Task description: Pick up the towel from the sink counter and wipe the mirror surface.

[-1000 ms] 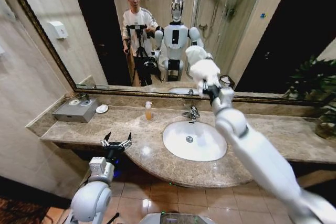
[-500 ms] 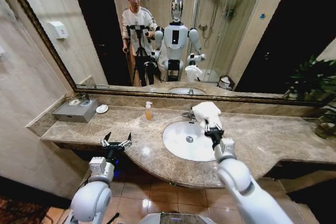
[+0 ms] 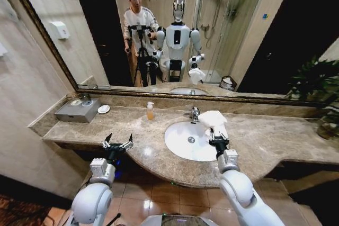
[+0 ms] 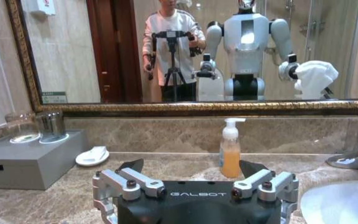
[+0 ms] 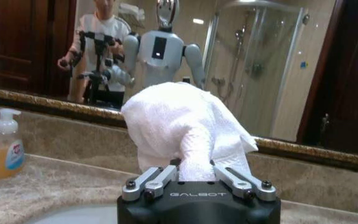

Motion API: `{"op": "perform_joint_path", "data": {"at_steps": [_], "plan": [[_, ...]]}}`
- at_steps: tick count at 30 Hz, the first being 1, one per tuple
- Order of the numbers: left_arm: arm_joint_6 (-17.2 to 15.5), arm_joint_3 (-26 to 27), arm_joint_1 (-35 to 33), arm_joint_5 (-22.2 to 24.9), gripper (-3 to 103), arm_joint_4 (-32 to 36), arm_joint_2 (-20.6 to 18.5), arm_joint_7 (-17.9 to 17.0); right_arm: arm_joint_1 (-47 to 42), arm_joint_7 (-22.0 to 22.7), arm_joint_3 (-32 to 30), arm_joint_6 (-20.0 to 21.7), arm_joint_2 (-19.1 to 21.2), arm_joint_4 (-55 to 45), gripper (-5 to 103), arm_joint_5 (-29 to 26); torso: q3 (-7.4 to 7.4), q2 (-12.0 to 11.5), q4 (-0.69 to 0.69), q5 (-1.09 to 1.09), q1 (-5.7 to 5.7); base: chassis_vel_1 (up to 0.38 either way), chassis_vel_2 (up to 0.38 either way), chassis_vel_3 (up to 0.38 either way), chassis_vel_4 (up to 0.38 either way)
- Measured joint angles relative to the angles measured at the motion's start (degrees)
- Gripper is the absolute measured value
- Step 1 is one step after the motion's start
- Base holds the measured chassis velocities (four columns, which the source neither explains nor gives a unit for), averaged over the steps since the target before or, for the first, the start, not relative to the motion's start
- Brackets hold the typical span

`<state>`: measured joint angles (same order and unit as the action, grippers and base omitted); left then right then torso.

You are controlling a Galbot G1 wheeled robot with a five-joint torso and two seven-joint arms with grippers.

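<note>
My right gripper (image 3: 216, 137) is shut on the white fluffy towel (image 3: 213, 119), which it holds upright over the right rim of the oval basin (image 3: 183, 142), well short of the mirror (image 3: 254, 35). In the right wrist view the towel (image 5: 182, 123) bulges above the right gripper (image 5: 195, 173), with the mirror (image 5: 272, 70) behind it. My left gripper (image 3: 117, 143) hangs open with nothing in it at the front edge of the sink counter (image 3: 275, 141), left of the basin. Its open fingers (image 4: 127, 167) face the soap bottle (image 4: 230, 155) in the left wrist view.
A chrome tap (image 3: 194, 114) stands behind the basin, with an orange soap bottle (image 3: 150, 111) to its left. A grey box (image 3: 77, 110) with glasses and a small white dish (image 3: 104, 109) sit at the counter's far left. A plant (image 3: 318, 86) fills the right end.
My right arm has drawn back and down from the mirror, carrying the towel to well above the basin's right rim. The left arm has not moved.
</note>
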<state>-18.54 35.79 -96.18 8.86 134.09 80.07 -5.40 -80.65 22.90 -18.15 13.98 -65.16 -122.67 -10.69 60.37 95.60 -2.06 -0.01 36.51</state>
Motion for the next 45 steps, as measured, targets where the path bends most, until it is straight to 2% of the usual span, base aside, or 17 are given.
{"op": "perform_joint_path", "data": {"at_steps": [10, 25, 27, 29, 33, 41, 45], "plan": [[0.0, 0.0, 0.0, 0.0, 100, 0.0, 0.0, 0.0, -3.08, -3.46, -4.4, 0.32, 0.17, -3.29, 14, -1.65, 0.01, 0.0, 0.01, -0.01, 0.01, 0.0, 0.0, 0.0, 0.0], [0.0, -0.01, 0.01, 0.0, 100, 0.0, 0.01, 0.0, -5.06, -3.87, -6.14, -0.06, 0.46, -4.44, 14, -2.12, 0.01, -0.02, 0.02, 0.03, 0.03, -0.13, -0.13, 0.115, 0.137], [0.0, 0.0, 0.0, 0.0, 100, 0.0, 0.01, 0.0, -5.27, -3.83, -6.25, -0.77, 0.32, -4.43, 14, -1.97, 0.0, 0.0, 0.01, -0.03, 0.0, -0.242, -0.215, 0.242, 0.239], [0.0, -0.01, 0.0, 0.0, 100, 0.0, 0.01, 0.0, -5.27, -3.81, -6.22, -1.37, 0.2, -4.21, 14, -1.53, 0.0, -0.01, -0.01, 0.01, 0.0, -0.204, -0.224, 0.23, 0.176], [0.0, -0.03, 0.01, 0.0, 100, 0.0, 0.02, 0.0, -4.63, -3.87, -5.5, -1.88, -0.29, -2.79, 14, -0.73, 0.01, -0.02, 0.04, 0.02, 0.02, -0.163, -0.204, 0.131, 0.126], [0.0, 0.0, -0.01, 0.0, 100, 0.0, 0.0, 0.0, -0.35, -3.56, -5.32, -1.52, -0.12, 2.72, 14, -2.38, 0.0, -0.01, -0.03, -0.01, 0.0, 0.024, 0.004, -0.016, -0.012], [0.0, 0.0, 0.0, 0.0, 100, 0.0, -0.02, 0.0, 2.34, -4.83, -6.86, -0.17, 0.66, 6.3, 14, -4.42, 0.0, -0.01, 0.05, -0.01, -0.01, 0.025, 0.022, -0.035, -0.017]]}}
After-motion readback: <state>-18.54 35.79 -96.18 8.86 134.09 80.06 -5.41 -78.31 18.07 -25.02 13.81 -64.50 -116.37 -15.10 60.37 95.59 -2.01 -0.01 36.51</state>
